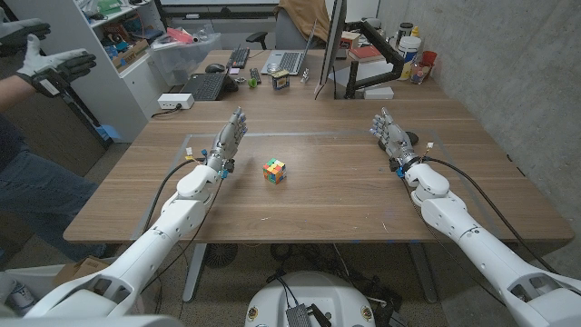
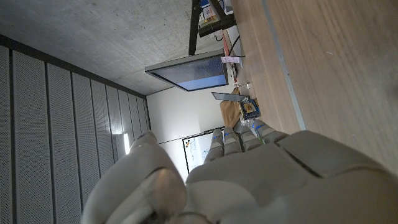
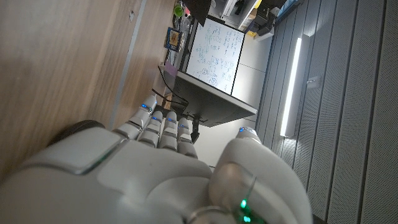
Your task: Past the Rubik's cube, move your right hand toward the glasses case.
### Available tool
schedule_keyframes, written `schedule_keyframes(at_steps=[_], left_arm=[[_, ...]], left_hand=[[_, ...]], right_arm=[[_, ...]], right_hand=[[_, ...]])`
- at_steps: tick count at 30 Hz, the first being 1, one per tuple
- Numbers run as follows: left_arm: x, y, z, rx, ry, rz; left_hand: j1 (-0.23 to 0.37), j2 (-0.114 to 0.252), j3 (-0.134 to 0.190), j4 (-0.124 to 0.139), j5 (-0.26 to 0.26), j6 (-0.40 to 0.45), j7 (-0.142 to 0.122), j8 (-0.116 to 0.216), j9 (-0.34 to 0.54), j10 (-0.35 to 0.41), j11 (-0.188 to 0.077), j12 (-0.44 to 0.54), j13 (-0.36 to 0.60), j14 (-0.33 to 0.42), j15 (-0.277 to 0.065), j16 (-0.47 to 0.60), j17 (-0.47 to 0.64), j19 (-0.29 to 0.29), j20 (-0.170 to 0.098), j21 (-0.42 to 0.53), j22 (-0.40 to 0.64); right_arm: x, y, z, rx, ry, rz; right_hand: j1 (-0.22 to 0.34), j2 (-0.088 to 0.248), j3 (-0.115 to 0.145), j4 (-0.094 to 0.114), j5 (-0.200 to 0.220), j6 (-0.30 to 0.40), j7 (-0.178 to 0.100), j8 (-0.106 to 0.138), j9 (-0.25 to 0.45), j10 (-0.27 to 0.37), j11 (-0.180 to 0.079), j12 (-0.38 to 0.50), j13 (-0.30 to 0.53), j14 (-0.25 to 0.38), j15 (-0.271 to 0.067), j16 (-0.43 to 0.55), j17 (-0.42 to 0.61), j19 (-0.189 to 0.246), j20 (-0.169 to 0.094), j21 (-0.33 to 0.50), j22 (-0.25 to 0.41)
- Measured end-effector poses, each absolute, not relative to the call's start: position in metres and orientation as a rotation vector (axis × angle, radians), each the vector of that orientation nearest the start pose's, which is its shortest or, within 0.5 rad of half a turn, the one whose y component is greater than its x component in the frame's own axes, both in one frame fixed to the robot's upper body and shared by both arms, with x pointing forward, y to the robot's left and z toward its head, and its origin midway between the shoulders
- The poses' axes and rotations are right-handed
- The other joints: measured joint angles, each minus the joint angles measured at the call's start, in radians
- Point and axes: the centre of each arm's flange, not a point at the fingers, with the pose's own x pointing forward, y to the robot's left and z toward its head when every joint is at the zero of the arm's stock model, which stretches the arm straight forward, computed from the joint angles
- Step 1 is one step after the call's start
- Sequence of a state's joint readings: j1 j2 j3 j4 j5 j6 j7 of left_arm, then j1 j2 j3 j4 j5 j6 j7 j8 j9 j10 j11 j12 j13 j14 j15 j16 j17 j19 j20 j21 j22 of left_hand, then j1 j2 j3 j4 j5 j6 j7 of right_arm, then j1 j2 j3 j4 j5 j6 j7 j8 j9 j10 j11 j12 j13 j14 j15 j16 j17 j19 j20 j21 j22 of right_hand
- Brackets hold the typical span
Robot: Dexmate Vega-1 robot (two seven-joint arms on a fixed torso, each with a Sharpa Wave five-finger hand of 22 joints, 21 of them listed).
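While the Rubik's cube (image 1: pixel 274 171) sits apart, right hand (image 1: pixel 391 136) holds nothing.

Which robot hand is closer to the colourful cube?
The left hand. It stands just beside the Rubik's cube, while the right hand is much farther across the table.

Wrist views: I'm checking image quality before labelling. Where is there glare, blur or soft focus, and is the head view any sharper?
Left wrist view: the left hand up close looks soft, the monitor beyond is sharper. Right wrist view: a bright light strip glares, and the right hand is blurred. Head view: evenly lit and sharp on the Rubik's cube, with faint sheen on the table.
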State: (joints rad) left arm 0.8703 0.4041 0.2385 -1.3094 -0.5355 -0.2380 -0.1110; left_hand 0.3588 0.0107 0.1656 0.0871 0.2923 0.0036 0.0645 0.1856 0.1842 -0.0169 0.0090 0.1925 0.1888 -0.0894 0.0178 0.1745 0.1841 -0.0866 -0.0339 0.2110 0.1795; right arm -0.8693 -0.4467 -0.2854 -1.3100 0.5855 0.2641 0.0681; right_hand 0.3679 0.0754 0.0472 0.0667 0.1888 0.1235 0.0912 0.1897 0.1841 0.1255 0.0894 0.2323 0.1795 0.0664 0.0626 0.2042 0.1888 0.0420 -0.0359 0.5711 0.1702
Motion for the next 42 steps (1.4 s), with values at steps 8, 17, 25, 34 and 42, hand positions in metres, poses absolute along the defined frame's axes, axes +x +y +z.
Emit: schedule_keyframes(at_steps=[8, 17, 25, 34, 42], left_arm=[[0.6513, 0.2838, -0.0216, -0.047, -0.613, -0.225], [0.6508, 0.2849, -0.0233, -0.044, -0.607, -0.221], [0.6517, 0.2859, -0.0253, -0.043, -0.596, -0.221], [0.6528, 0.2858, -0.0257, -0.036, -0.588, -0.228], [0.6541, 0.2855, -0.0275, -0.039, -0.581, -0.233]], left_hand=[[0.004, 0.004, 0.000, 0.000, 0.000, 0.000, 0.000, 0.000, 0.000, 0.000, 0.000, 0.000, 0.000, 0.000, 0.000, 0.000, 0.000, 0.000, 0.000, 0.000, 0.000], [0.004, 0.004, 0.000, 0.000, 0.000, 0.000, 0.000, 0.000, 0.000, 0.000, 0.000, 0.000, 0.000, -0.007, 0.000, 0.000, 0.000, -0.004, -0.004, 0.000, 0.000], [0.008, 0.008, 0.000, 0.000, 0.000, 0.000, 0.000, 0.000, 0.000, 0.000, 0.000, 0.000, 0.000, -0.006, 0.000, 0.000, 0.000, -0.009, 0.002, 0.000, 0.000], [0.008, 0.008, 0.000, 0.000, 0.000, 0.000, 0.000, 0.000, 0.000, 0.000, 0.000, 0.004, 0.000, -0.006, 0.000, 0.000, 0.000, -0.013, -0.002, 0.000, 0.000], [0.012, 0.012, 0.000, 0.000, 0.000, 0.000, 0.000, 0.000, 0.000, -0.002, -0.002, 0.004, 0.000, -0.006, 0.000, 0.000, 0.000, -0.013, -0.002, 0.000, 0.000]], right_arm=[[0.6500, -0.2880, -0.0298, 0.048, -0.600, 0.210], [0.6500, -0.2881, -0.0298, 0.050, -0.604, 0.209], [0.6504, -0.2882, -0.0299, 0.047, -0.605, 0.209], [0.6502, -0.2878, -0.0301, 0.045, -0.609, 0.207], [0.6493, -0.2862, -0.0281, 0.031, -0.620, 0.213]], right_hand=[[0.000, 0.000, 0.000, 0.000, 0.000, 0.004, 0.003, 0.000, 0.000, 0.000, 0.000, 0.000, 0.000, 0.000, 0.000, 0.000, 0.000, 0.000, 0.000, 0.000, 0.000], [0.000, 0.000, 0.000, 0.000, 0.000, 0.004, 0.003, 0.000, 0.000, 0.009, -0.001, 0.000, 0.000, 0.000, 0.000, 0.000, 0.000, 0.000, 0.000, -0.002, 0.000], [0.000, 0.000, 0.000, 0.000, 0.000, 0.006, 0.001, 0.000, 0.000, 0.011, 0.000, 0.000, 0.000, 0.000, 0.000, 0.000, 0.000, 0.000, 0.000, -0.006, 0.000], [0.000, 0.000, 0.000, 0.000, 0.000, 0.009, -0.002, 0.000, 0.000, 0.010, 0.000, 0.000, 0.000, 0.004, -0.004, 0.000, 0.000, 0.000, 0.000, -0.014, 0.000], [0.000, 0.000, 0.000, 0.000, 0.000, 0.009, -0.002, 0.000, 0.000, 0.016, -0.005, 0.000, 0.000, 0.003, -0.004, 0.000, 0.000, 0.000, 0.000, -0.014, 0.000]])
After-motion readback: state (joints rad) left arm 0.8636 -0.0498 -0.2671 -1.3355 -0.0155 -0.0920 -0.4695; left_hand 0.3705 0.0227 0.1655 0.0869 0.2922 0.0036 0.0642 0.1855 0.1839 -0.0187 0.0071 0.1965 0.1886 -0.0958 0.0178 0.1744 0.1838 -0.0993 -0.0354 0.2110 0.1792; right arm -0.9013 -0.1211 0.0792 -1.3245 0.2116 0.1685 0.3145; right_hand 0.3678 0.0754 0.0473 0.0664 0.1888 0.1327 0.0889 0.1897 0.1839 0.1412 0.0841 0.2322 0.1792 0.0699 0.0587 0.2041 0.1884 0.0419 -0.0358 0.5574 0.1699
